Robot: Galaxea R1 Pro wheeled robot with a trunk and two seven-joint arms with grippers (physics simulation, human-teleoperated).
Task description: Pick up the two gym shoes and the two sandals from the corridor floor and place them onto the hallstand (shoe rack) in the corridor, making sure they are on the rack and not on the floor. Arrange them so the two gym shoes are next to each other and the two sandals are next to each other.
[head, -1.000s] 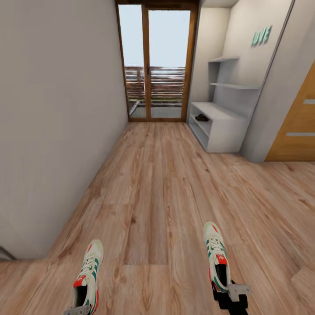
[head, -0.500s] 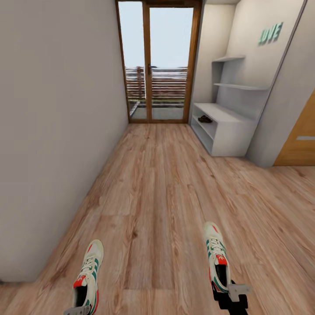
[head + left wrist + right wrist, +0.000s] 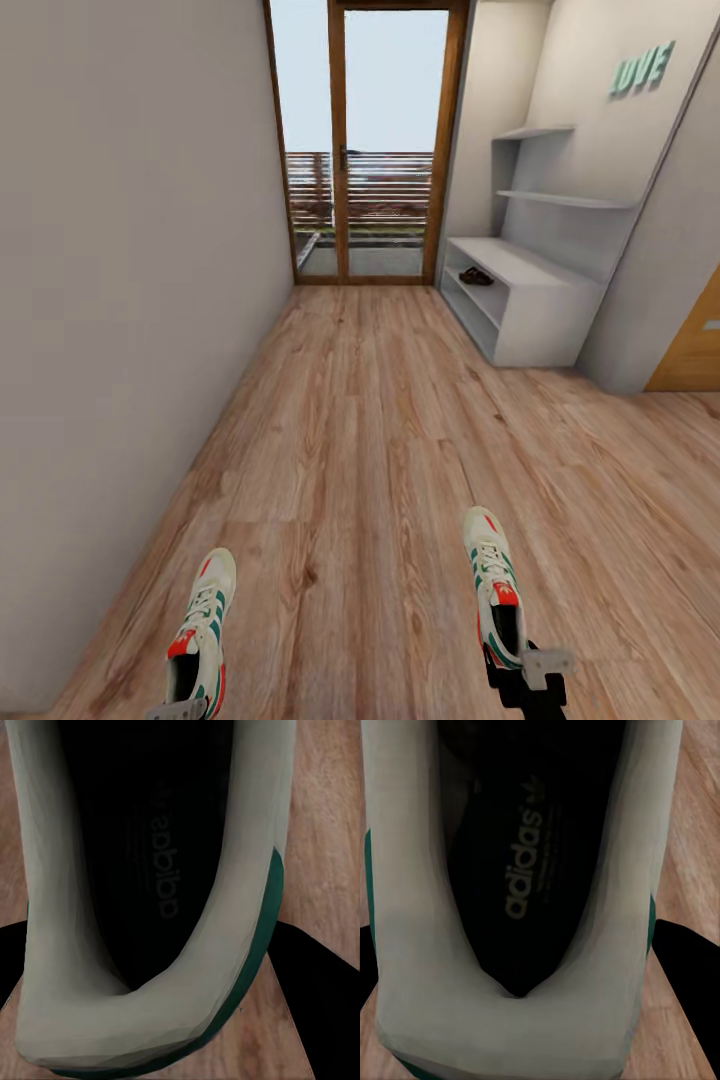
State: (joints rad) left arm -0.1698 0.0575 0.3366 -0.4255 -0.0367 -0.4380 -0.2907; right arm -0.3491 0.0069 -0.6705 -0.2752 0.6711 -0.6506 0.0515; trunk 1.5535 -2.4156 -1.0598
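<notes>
I carry both gym shoes above the corridor floor (image 3: 370, 450). My left gripper (image 3: 178, 710) is shut on the heel of the left gym shoe (image 3: 203, 625), toe pointing ahead. My right gripper (image 3: 525, 672) is shut on the heel of the right gym shoe (image 3: 493, 585). The left wrist view looks into one shoe's dark inside (image 3: 142, 855), with a black finger (image 3: 319, 1005) beside the heel. In the right wrist view the other shoe's insole (image 3: 521, 862) bears a logo. The hallstand (image 3: 540, 310) stands far ahead on the right, and the dark sandals (image 3: 476, 276) lie on its open shelf under the bench top.
A grey wall (image 3: 130, 300) runs along the left side. A glazed wooden door (image 3: 365, 150) closes the corridor's far end. A grey wall corner (image 3: 640, 300) and an orange wooden door (image 3: 695, 350) stand just past the hallstand on the right.
The camera has moved: the hallstand and the far door have shifted right and grown slightly in the picture. Both shoes stay in the same spots in the grippers.
</notes>
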